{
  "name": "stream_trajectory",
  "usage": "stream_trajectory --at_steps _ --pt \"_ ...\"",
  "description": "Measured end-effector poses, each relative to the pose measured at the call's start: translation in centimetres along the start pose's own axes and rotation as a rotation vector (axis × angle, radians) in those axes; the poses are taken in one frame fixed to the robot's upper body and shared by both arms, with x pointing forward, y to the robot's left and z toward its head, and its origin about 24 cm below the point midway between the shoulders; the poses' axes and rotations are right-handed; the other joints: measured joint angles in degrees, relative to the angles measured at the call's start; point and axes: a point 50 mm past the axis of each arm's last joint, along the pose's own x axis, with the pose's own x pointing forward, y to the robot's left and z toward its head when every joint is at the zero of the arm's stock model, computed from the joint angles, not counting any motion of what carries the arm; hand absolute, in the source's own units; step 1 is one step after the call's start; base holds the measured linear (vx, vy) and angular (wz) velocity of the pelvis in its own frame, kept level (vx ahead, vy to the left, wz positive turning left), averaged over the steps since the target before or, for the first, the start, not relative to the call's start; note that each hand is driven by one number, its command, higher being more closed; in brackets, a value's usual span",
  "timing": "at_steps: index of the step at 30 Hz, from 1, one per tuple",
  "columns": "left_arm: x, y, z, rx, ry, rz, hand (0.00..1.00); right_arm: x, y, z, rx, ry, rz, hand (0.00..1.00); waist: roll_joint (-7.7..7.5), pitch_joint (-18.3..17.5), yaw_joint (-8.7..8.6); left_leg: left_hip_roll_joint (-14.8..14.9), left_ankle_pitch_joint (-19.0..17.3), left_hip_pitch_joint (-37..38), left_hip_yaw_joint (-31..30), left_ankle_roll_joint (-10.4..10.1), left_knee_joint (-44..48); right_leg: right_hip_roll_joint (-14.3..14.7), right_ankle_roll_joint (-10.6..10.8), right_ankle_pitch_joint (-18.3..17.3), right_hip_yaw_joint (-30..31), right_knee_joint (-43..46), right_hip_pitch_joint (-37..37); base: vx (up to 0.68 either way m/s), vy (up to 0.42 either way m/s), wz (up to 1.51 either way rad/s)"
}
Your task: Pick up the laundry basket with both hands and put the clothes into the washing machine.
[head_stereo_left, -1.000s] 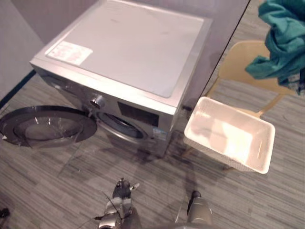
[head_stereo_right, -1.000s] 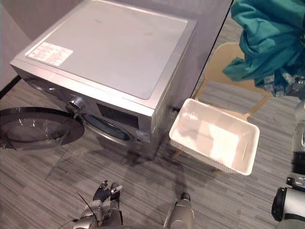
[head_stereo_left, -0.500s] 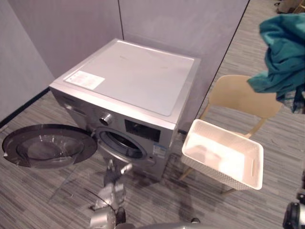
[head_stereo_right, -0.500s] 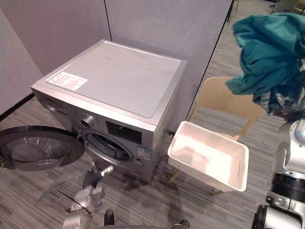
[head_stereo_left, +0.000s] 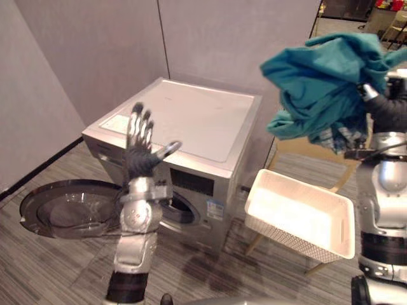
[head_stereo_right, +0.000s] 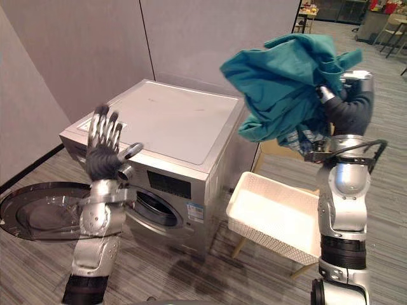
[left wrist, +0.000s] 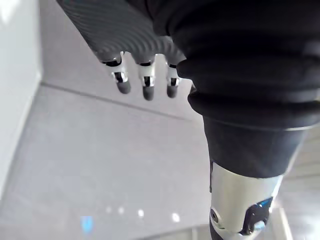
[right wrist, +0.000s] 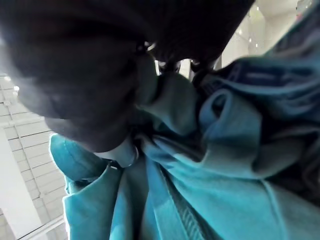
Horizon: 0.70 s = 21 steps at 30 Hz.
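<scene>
arms point(head_stereo_right: 95, 223): silver-grey; left hand point(head_stereo_right: 102, 162): dark ribbed cover, silver dark-tipped fingers point(head_stereo_left: 137, 124)

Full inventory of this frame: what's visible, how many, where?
washing machine: 1, silver, centre
door: 1, dark, round, swung open on the machine's left
laundry basket: 1, white, empty, on the chair to the right of the machine
chair: 1, tan, under the basket
clothes: 1 bundle, teal, held high at right
left robot hand: open, fingers straight, up in front of the machine
right robot hand: gripping the clothes
</scene>
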Motion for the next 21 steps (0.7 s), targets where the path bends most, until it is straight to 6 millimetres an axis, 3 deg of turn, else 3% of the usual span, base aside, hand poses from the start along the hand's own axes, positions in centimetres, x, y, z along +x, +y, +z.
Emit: stream_trajectory --at_steps 8,13,21 --pt "3.2 -5.7 1.2 -0.142 -0.081 -0.222 0.0 2.5 3.6 1.4 0.086 -0.091 0.093 1.0 0.75 -0.5 -0.69 0.0 0.0 1.0 0.8 0.0 0.0 0.1 0.0 0.5 1.4 0.0 0.0 0.0 0.002 -0.08" --pt "5.0 -8.1 -0.4 -0.178 0.001 -0.296 0.0 3.4 5.9 1.5 0.13 -0.097 0.151 1.0 0.74 -0.5 -0.9 0.0 0.0 1.1 1.4 0.0 -0.3 0.1 -0.3 0.4 2.1 -0.1 -0.5 -0.03 0.004 -0.06" --pt "6.4 -9.4 -3.2 -0.121 0.132 -0.309 0.0 4.1 7.9 1.4 0.178 -0.083 0.174 1.0 0.71 -0.5 -1.51 0.0 0.1 1.1 2.3 0.1 0.0 0.2 0.0 1.2 3.2 -0.1 -1.0 0.0 0.002 -0.06"
